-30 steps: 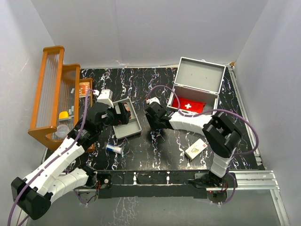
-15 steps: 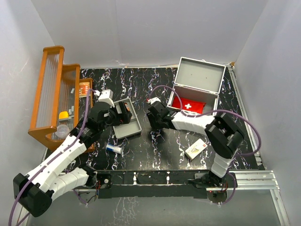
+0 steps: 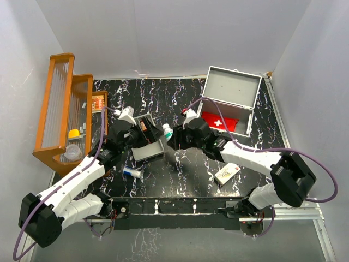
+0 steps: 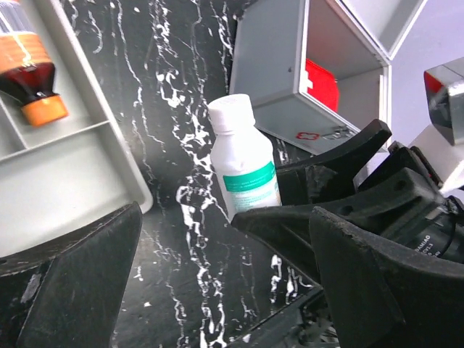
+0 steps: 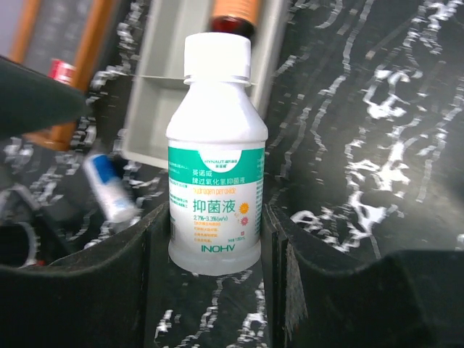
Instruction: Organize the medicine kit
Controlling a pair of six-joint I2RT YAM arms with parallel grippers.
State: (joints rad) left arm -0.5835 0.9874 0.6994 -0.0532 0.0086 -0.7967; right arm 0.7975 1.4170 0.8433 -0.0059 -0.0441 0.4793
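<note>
The medicine kit (image 3: 232,87) stands open at the back right, with a red pouch (image 3: 220,121) inside; it also shows in the left wrist view (image 4: 279,80). My right gripper (image 3: 173,136) is shut on a white bottle (image 3: 168,131) with a green label and holds it upright above the table, just right of the small grey tray (image 3: 155,148). The right wrist view shows the bottle (image 5: 216,159) pinched between both fingers (image 5: 123,290). My left gripper (image 3: 140,134) hangs open and empty over the tray (image 4: 65,167), which holds a brown bottle (image 4: 29,76). The white bottle (image 4: 244,165) is held to the right of it.
A wooden rack (image 3: 54,109) with small items stands at the far left, an orange box (image 3: 98,102) beside it. A small blue-capped tube (image 3: 131,172) lies in front of the tray. A white box (image 3: 227,173) lies at the front right.
My right gripper has risen off the table with the white bottle and swung towards the tray, its elbow out further right. My left gripper has shifted slightly right over the tray.
</note>
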